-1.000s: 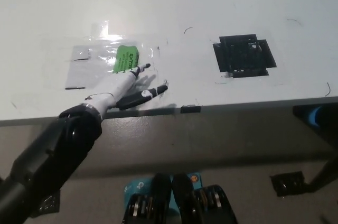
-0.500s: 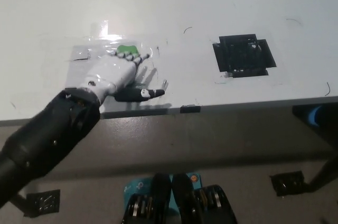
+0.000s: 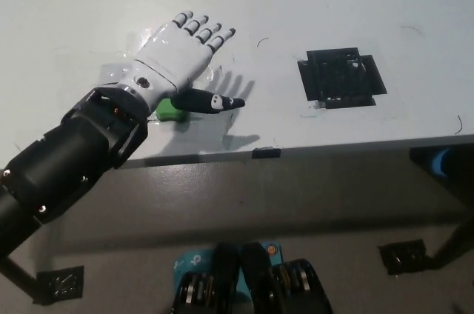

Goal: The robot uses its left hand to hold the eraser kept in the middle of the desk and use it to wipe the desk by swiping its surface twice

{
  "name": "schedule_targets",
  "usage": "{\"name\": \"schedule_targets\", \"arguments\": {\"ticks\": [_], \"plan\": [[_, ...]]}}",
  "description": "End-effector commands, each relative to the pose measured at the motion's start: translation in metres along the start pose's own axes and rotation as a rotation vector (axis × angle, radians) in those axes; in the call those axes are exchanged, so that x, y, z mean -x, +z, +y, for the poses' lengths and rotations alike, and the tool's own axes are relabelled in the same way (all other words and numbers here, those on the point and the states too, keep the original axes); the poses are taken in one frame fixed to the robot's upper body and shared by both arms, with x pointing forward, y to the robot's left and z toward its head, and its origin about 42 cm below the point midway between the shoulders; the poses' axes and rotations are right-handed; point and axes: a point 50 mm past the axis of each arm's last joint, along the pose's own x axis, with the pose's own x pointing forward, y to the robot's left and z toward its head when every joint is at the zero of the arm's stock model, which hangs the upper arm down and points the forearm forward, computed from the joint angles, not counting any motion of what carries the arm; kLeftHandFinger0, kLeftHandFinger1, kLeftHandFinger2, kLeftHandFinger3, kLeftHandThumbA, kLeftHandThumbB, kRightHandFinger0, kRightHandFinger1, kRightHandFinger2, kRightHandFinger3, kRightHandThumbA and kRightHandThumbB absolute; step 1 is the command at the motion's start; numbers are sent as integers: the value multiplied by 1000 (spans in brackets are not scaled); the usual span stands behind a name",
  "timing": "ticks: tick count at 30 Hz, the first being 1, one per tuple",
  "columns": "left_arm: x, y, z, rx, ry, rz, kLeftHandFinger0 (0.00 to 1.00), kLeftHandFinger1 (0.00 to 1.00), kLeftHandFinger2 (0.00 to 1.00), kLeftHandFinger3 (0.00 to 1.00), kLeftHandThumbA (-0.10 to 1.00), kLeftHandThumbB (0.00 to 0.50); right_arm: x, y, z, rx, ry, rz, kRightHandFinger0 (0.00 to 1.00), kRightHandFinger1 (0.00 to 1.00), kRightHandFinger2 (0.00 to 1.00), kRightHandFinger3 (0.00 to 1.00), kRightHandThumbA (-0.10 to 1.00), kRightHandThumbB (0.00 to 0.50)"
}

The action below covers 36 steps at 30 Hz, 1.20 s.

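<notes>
So from where I'm sitting, the white left hand (image 3: pixel 172 62) is hovering flat over the left side of the bench (image 3: pixel 311 3), palm down, fingers (image 3: pixel 201 29) stretched out and spread toward the far edge, and the dark thumb (image 3: pixel 211 101) sticking out to the right. It isn't pinching anything that I can see.

The green eraser (image 3: pixel 170 110) is only peeking out from under the heel of the hand, close to the near edge and right by the wrist. It sits on a patch of clear film (image 3: pixel 122 73) taped to the bench. The palm isn't actually touching it; the hand is well above it.

My read is we're on the grasp step, and it's not done: the hand looks like it has overshot, with the fingers well past the eraser on the far side. No wiping is happening yet as far as I can judge.

Next move, I'd say pull the hand back toward the near edge so the fingers come over the eraser, then curl them and the thumb around it before any swipe. It's near the edge, so a sloppy drag could knock it off.

The black taped square (image 3: pixel 342 78) off to the right is well apart from all this. The right hand isn't in the shot.
</notes>
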Motion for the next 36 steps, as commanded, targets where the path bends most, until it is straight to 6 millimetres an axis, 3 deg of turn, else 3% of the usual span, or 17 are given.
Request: {"name": "schedule_targets", "arguments": {"ticks": [1,5,12,15,18,21,23,26,28,36], "plan": [[2,-23,7,-93,95,24,1000,1000,1000,1000,1000,384,0,13,-6,-14,-27,-69,1000,1000,1000,1000,1000,462],[6,-27,-20,-88,34,46,1000,1000,1000,1000,1000,388,2,10,-4,-24,-38,-67,1000,1000,1000,1000,1000,450],[13,-30,-45,-43,12,66,1000,1000,1000,1000,1000,405,2,11,-5,-20,-40,-79,1000,1000,1000,1000,1000,416],[16,-28,-51,18,22,70,1000,1000,1000,1000,1000,414,1,12,-4,-23,-44,-79,1000,1000,1000,1000,1000,455],[22,-16,-66,70,16,95,1000,1000,1000,1000,1000,420,-2,14,-5,-31,-47,-83,1000,1000,1000,1000,1000,500],[23,-9,-73,115,10,100,1000,1000,1000,1000,1000,427,-3,16,-5,-32,-47,-81,1000,1000,1000,1000,1000,500],[25,6,-79,149,-10,98,1000,1000,1000,1000,1000,387,-2,18,-5,-37,-41,-77,1000,1000,1000,1000,1000,500],[27,14,-85,167,2,93,1000,1000,1000,1000,1000,387,-3,18,-4,-52,-48,-82,1000,1000,1000,1000,1000,494],[27,25,-93,187,-15,93,1000,1000,1000,1000,1000,394,-4,18,-5,-52,-49,-84,1000,1000,1000,1000,1000,464],[34,39,-112,224,-65,110,1000,1000,1000,1000,1000,425,-6,20,-3,-48,-56,-87,1000,1000,1000,1000,1000,463]]}}
